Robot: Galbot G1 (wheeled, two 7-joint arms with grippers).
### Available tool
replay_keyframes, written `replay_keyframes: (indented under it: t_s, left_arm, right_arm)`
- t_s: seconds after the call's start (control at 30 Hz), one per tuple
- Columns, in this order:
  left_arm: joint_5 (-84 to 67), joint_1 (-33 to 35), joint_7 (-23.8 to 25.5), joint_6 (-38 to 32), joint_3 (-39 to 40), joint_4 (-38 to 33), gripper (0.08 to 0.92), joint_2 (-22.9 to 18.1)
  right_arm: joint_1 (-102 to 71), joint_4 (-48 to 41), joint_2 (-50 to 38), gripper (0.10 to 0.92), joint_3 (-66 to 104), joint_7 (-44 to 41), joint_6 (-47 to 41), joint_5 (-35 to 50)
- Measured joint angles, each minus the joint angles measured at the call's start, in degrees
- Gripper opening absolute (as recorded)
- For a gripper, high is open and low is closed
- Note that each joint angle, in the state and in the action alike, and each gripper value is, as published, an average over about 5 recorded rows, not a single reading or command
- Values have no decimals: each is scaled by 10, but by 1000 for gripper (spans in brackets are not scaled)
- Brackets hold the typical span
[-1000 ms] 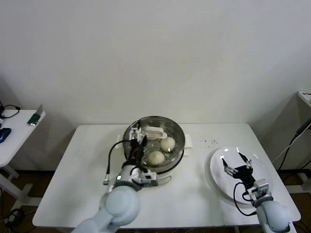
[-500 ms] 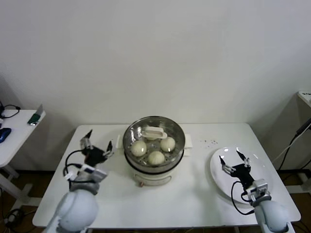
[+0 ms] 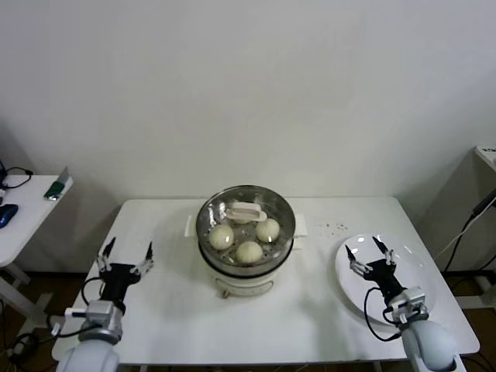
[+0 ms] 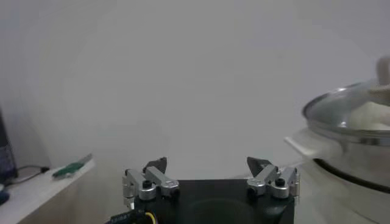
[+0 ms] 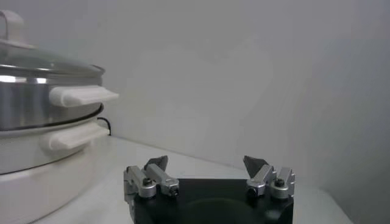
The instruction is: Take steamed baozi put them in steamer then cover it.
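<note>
- Stainless steel forms the round, shiny wall of the steamer, which sits on a cream-white pot base with side handles at the middle of the white bench.
- Three smooth, cream-white buns lie inside the steamer; a glass lid with a pale handle appears to rest on its rim, judged from the dome visible in both wrist views.
- Left gripper hovers over the near left part of the bench, fingers spread wide and holding nothing. The steamer lies to its right and slightly farther from the robot, well apart.
- Right gripper hovers over the flat white plate, fingers spread wide and holding nothing. The steamer lies to its left, well apart.
- The plate shows no bun on its bare surface.
- Judgement: both grippers stand at comparable remove from the steamer, one to each side; neither is clearly nearer. With buns loaded and the lid apparently seated, the task looks close to complete.
- A fourth bun cannot be confirmed; the lid handle may hide it.
</note>
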Motion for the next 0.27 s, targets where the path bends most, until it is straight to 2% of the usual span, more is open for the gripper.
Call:
replay_keyframes:
  t_s: [0.27]
  left_arm:
    - [-27,15,3,-57,-17,29,823,-21]
  right_arm:
    - [5,-6,1,823,-5,-1,9,4]
